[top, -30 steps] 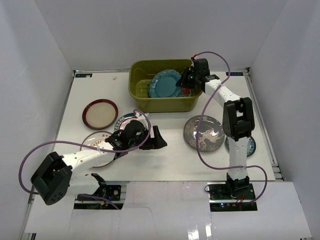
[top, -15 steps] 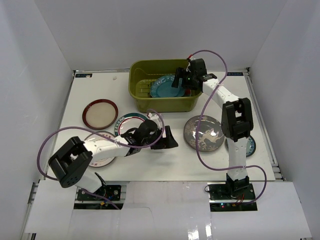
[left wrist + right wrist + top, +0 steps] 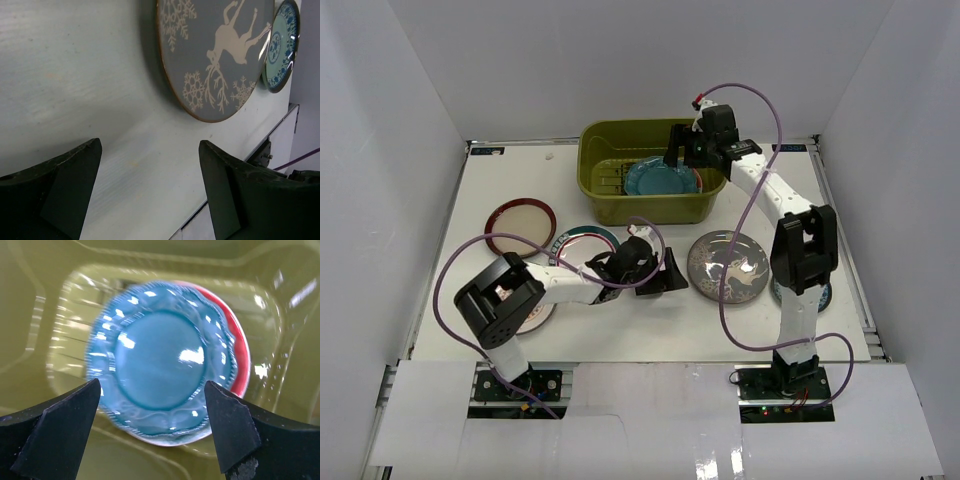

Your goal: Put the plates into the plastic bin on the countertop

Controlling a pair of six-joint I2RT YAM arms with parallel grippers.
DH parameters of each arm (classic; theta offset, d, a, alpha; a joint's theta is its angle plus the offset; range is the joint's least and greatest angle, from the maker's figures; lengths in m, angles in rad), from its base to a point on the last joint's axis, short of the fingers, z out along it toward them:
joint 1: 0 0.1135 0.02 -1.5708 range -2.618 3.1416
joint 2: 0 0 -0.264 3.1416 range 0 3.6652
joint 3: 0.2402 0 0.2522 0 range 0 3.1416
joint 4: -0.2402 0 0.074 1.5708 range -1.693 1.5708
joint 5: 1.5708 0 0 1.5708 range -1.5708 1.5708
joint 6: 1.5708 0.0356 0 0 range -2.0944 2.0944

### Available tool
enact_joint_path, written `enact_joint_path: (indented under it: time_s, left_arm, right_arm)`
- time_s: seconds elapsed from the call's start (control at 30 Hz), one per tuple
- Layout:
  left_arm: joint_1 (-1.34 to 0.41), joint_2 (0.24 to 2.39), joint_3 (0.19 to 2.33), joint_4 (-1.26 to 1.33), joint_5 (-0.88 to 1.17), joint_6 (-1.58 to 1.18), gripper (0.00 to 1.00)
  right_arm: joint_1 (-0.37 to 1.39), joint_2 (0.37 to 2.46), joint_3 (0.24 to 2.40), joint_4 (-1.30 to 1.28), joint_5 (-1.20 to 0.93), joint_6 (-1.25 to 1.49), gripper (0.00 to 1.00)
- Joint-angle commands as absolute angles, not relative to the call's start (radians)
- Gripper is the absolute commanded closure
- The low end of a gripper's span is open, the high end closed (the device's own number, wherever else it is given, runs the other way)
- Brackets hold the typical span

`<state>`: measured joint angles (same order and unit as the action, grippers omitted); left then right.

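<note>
The olive plastic bin (image 3: 603, 170) stands at the back of the white countertop (image 3: 620, 325). Inside it lies the scalloped teal plate (image 3: 658, 178) (image 3: 160, 365), on top of a red-rimmed plate (image 3: 697, 183) (image 3: 236, 340). My right gripper (image 3: 688, 160) (image 3: 152, 387) hovers open just above the teal plate, not touching it. The grey deer plate (image 3: 727, 266) (image 3: 215, 55) lies flat right of centre. My left gripper (image 3: 672, 272) (image 3: 150, 150) is open and low over the bare countertop just left of it, holding nothing.
A maroon-rimmed cream plate (image 3: 520, 227) and a teal-rimmed white plate (image 3: 582, 240) lie at the left. Another plate (image 3: 538, 318) is mostly hidden under the left arm. A small light-blue plate (image 3: 819, 293) (image 3: 281, 45) sits beside the right arm. White walls bound the counter.
The right gripper opened and let go of the teal plate, which now lies flat in the bin. The left arm swung right, bringing its open gripper up to the grey plate.
</note>
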<state>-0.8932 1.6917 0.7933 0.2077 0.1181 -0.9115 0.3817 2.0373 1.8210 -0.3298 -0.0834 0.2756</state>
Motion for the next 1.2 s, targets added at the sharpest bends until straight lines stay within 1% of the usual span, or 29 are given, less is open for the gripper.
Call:
enact_joint_path:
  time_s: [0.0,0.07,0.17,0.27,0.3,0.33,0.37,0.4,0.43,0.5,0.53,0.57,0.6,0.63,0.73,0.77,0.8,0.83,0.93,0.97,1.0,1.03,1.07,1.1,1.17]
  left_arm:
    - [-0.907,1.719,0.859,0.252,0.094,-0.922,0.12]
    - [-0.907,1.744,0.873,0.261,0.083,-0.936,0.12]
    - [-0.905,1.792,0.890,0.294,0.065,-0.957,0.14]
    - [-0.905,1.854,0.926,0.316,0.051,-0.979,0.18]
    - [-0.907,1.883,0.936,0.322,0.045,-0.985,0.19]
    - [-0.908,1.899,0.955,0.334,0.035,-0.986,0.22]
    - [-0.908,1.913,0.965,0.337,0.025,-0.991,0.23]
    - [-0.908,1.927,0.976,0.341,0.017,-0.994,0.25]
    - [-0.908,1.954,0.995,0.351,0.015,-0.994,0.28]
    - [-0.908,1.983,1.017,0.353,0.015,-0.994,0.33]
    - [-0.908,2.005,1.029,0.350,-0.018,-0.993,0.35]
    - [-0.907,2.014,1.040,0.350,-0.023,-0.992,0.38]
    - [-0.907,2.020,1.040,0.351,-0.037,-0.996,0.41]
    - [-0.907,2.025,1.040,0.363,-0.044,-0.997,0.45]
    - [-0.907,2.042,1.028,0.396,-0.069,-1.005,0.64]
    - [-0.907,2.042,1.019,0.402,-0.077,-1.006,0.84]
    - [-0.907,2.039,1.012,0.406,-0.081,-1.006,0.96]
    - [-0.907,2.033,1.006,0.405,-0.081,-1.008,1.00]
    - [-0.907,1.955,0.936,0.423,-0.077,-0.991,1.00]
    - [-0.907,1.924,0.908,0.428,-0.066,-0.986,1.00]
    - [-0.905,1.849,0.852,0.429,-0.061,-0.988,1.00]
    - [-0.905,1.807,0.824,0.433,-0.046,-0.988,1.00]
    - [-0.905,1.765,0.795,0.437,-0.037,-0.988,1.00]
    - [-0.905,1.676,0.741,0.439,-0.025,-0.986,1.00]
    - [-0.902,1.587,0.697,0.430,-0.005,-0.996,1.00]
  right_arm:
    - [0.388,1.941,1.870,-0.270,-0.139,0.253,0.10]
    - [0.388,1.910,1.853,-0.246,-0.156,0.264,0.10]
    - [0.390,1.833,1.770,-0.178,-0.230,0.299,0.10]
    - [0.393,1.740,1.642,-0.096,-0.274,0.342,0.07]
    - [0.399,1.680,1.597,-0.068,-0.285,0.356,0.06]
    - [0.403,1.651,1.489,-0.034,-0.293,0.374,0.05]
    - [0.416,1.579,1.423,0.009,-0.305,0.415,0.05]
    - [0.423,1.542,1.358,0.111,-0.308,0.437,0.03]
    - [0.429,1.510,1.244,0.147,-0.310,0.457,0.01]
    - [0.449,1.415,1.145,0.211,-0.304,0.517,0.00]
    - [0.454,1.387,1.061,0.263,-0.301,0.537,0.00]
    - [0.465,1.356,1.024,0.284,-0.299,0.555,0.00]
    - [0.471,1.307,0.988,0.302,-0.301,0.578,0.04]
    - [0.477,1.283,0.961,0.317,-0.304,0.586,0.04]
    - [0.492,1.189,0.862,0.328,-0.311,0.610,0.05]
    - [0.495,1.134,0.817,0.327,-0.310,0.615,0.05]
    - [0.497,1.103,0.795,0.324,-0.311,0.620,0.05]
    - [0.497,1.071,0.770,0.316,-0.311,0.623,0.05]
    - [0.499,0.928,0.690,0.256,-0.327,0.611,0.02]
    - [0.499,0.867,0.680,0.182,-0.309,0.576,0.00]
    - [0.497,0.841,0.666,0.149,-0.305,0.557,0.06]
    - [0.499,0.800,0.660,0.114,-0.305,0.514,0.09]
    - [0.499,0.784,0.655,0.079,-0.311,0.494,0.10]
    - [0.497,0.769,0.644,0.017,-0.311,0.476,0.10]
    - [0.495,0.724,0.620,-0.021,-0.310,0.462,0.10]
